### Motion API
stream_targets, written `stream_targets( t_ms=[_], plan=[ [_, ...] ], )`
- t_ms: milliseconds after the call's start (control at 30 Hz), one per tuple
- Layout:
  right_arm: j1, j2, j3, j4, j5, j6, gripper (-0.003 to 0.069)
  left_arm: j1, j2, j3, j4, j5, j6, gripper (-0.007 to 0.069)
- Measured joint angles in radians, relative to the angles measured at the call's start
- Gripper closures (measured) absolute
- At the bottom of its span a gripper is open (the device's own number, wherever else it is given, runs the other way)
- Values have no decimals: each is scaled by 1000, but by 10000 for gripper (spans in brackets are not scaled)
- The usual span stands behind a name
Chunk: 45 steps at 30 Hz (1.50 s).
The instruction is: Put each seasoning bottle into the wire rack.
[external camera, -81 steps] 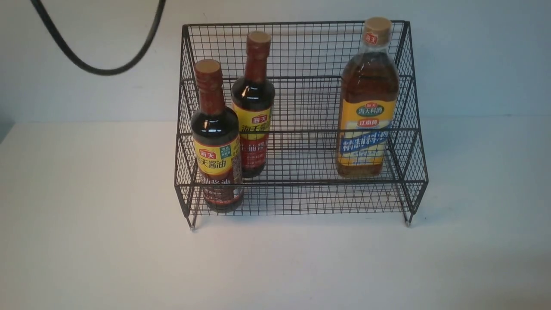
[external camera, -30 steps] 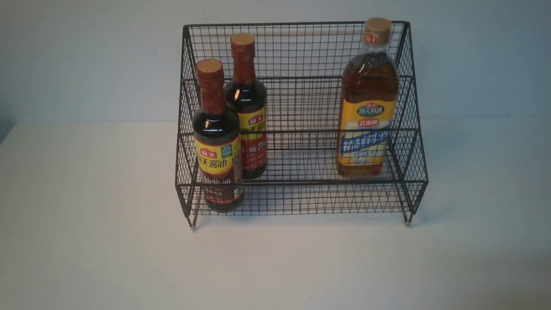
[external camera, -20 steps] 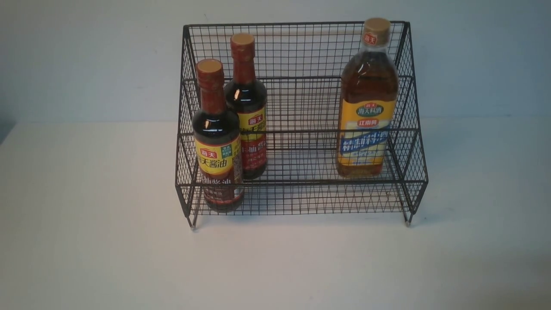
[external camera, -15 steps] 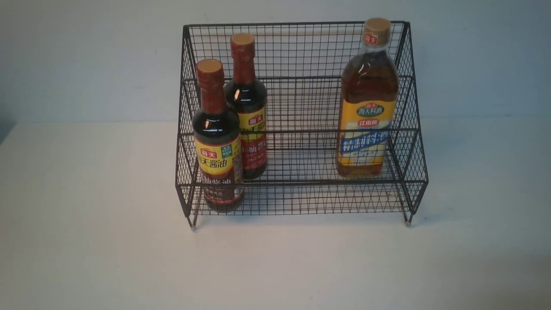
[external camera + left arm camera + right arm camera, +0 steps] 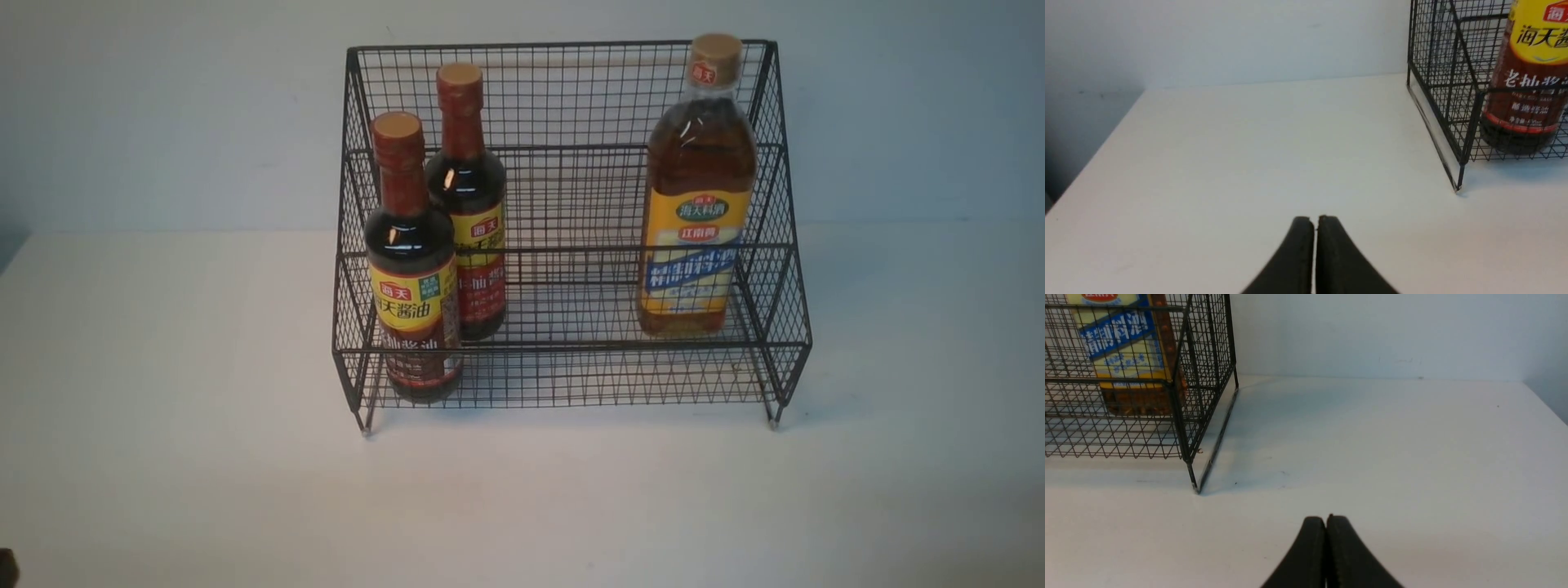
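The black wire rack (image 5: 571, 98) stands at the back middle of the white table. On its lower tier at the left stands a slim dark soy-sauce bottle (image 5: 410, 269). A second slim dark bottle (image 5: 472, 204) stands just behind it on the upper tier. The larger amber bottle (image 5: 698, 196) stands upright at the rack's right end. My left gripper (image 5: 1314, 220) is shut and empty, low over bare table near the rack's left front foot (image 5: 1457, 188). My right gripper (image 5: 1326, 519) is shut and empty near the rack's right front foot (image 5: 1197, 491).
A pale wall rises right behind the rack. The table's left edge (image 5: 1090, 151) and right edge (image 5: 1545, 400) show in the wrist views. A dark bit of the left arm (image 5: 6, 567) shows at the front view's lower left corner.
The black cable at the upper left has gone from the front view. The rear soy-sauce bottle shifted left, closer behind the front one. A dark bit of arm entered at the lower left corner.
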Motion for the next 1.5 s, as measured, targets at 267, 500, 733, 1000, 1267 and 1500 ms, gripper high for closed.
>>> stream_targets(
  t_ms=[267, 500, 733, 1000, 1267, 1500],
  plan=[
    [0, 0, 0, 0, 0, -2, 669, 5, 0, 66, -10, 7, 6, 629],
    [0, 0, 0, 0, 0, -2, 669, 5, 0, 66, -10, 7, 6, 629],
    [0, 0, 0, 0, 0, -2, 669, 5, 0, 66, -10, 7, 6, 629],
    [0, 0, 0, 0, 0, -2, 669, 5, 0, 66, -10, 7, 6, 629],
    [0, 0, 0, 0, 0, -2, 669, 5, 0, 66, -10, 7, 7, 629],
    [0, 0, 0, 0, 0, -2, 669, 5, 0, 66, -10, 7, 7, 629]
  ],
)
